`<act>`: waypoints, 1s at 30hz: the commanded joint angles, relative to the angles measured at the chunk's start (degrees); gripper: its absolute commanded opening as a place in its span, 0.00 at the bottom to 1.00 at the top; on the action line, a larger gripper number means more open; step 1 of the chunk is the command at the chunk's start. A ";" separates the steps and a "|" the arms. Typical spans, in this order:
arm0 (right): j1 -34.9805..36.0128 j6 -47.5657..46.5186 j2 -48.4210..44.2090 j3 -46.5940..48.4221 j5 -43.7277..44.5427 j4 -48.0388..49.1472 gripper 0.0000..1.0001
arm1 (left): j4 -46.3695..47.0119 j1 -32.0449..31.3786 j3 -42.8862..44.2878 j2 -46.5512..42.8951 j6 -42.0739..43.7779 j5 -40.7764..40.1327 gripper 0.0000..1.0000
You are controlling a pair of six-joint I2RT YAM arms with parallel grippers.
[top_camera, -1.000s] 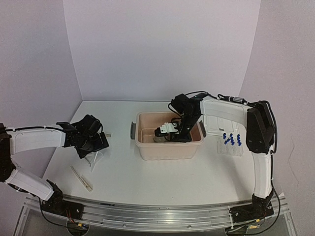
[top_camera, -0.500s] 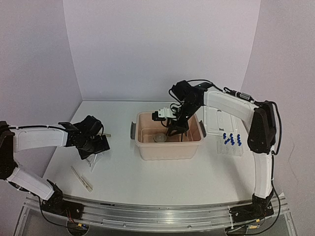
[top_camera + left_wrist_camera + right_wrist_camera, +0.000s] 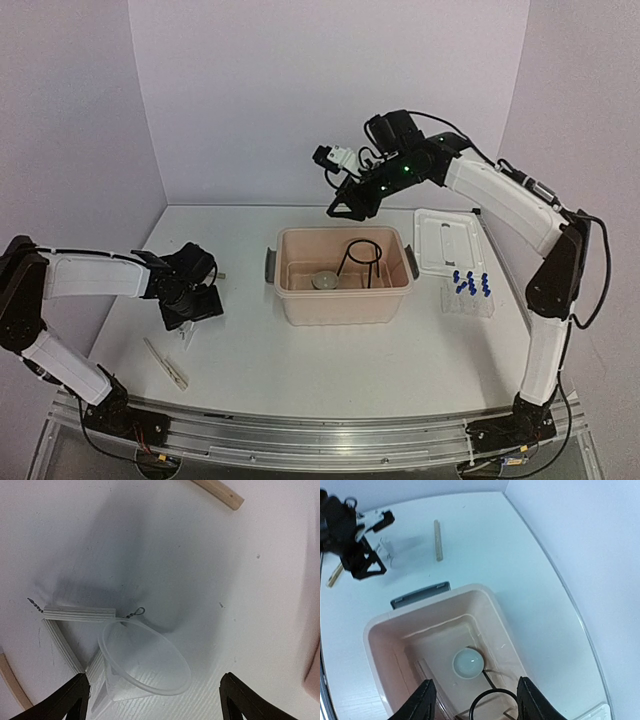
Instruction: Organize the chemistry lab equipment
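Beige rectangular plastic tub (image 3: pixel 340 305) taken as reference. Black wire ring stand (image 3: pixel 362 262) contained inside tub, round pale disc (image 3: pixel 468 662) beside it. Right gripper (image 3: pixel 475 682) suspended above tub far rim, fingers spread, nothing held. Left gripper (image 3: pixel 155 690) set left of tub, fingers parted either side of clear plastic funnel (image 3: pixel 145 660) lying on side; contact not discernible. Clear tube rack (image 3: pixel 480 307) carrying small blue-capped tubes (image 3: pixel 468 284) located right of tub. Wooden clamp (image 3: pixel 165 362) located near-left of tub.
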 commanded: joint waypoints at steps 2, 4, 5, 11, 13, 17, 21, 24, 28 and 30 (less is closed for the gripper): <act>-0.31 11.39 -11.24 -10.12 -0.19 11.50 0.52 | -1.66 0.25 3.31 4.88 0.73 -2.97 0.88; -0.31 12.55 -14.74 -14.85 -1.25 14.63 0.52 | -1.49 0.22 3.82 6.49 1.06 -3.09 0.84; -0.31 13.08 -16.29 -17.16 -1.62 15.80 0.53 | -1.25 0.24 3.95 7.01 1.32 -3.15 0.82; -0.31 15.85 -25.17 -28.61 -1.03 22.56 0.54 | 1.09 0.25 4.46 8.02 3.56 -2.86 0.70; -0.31 16.41 -26.79 -30.58 0.56 23.65 0.54 | 1.77 0.25 4.57 8.26 4.34 -2.94 0.64; -0.31 17.12 -29.63 -33.12 2.92 24.80 0.54 | 2.55 0.25 4.58 8.79 5.58 -3.17 0.52; -0.31 17.08 -31.69 -34.05 4.16 25.91 0.55 | 3.92 0.23 3.75 8.54 6.08 -3.72 0.44; -0.31 17.44 -32.84 -34.39 4.46 26.21 0.55 | 6.42 0.25 2.75 8.68 7.11 -3.45 0.39; -0.31 17.43 -34.23 -35.23 4.25 26.91 0.56 | 7.08 0.25 3.40 8.89 8.32 -3.24 0.37; -0.31 17.56 -34.46 -35.40 4.29 27.04 0.56 | 7.26 0.18 3.91 8.08 9.26 -2.75 0.36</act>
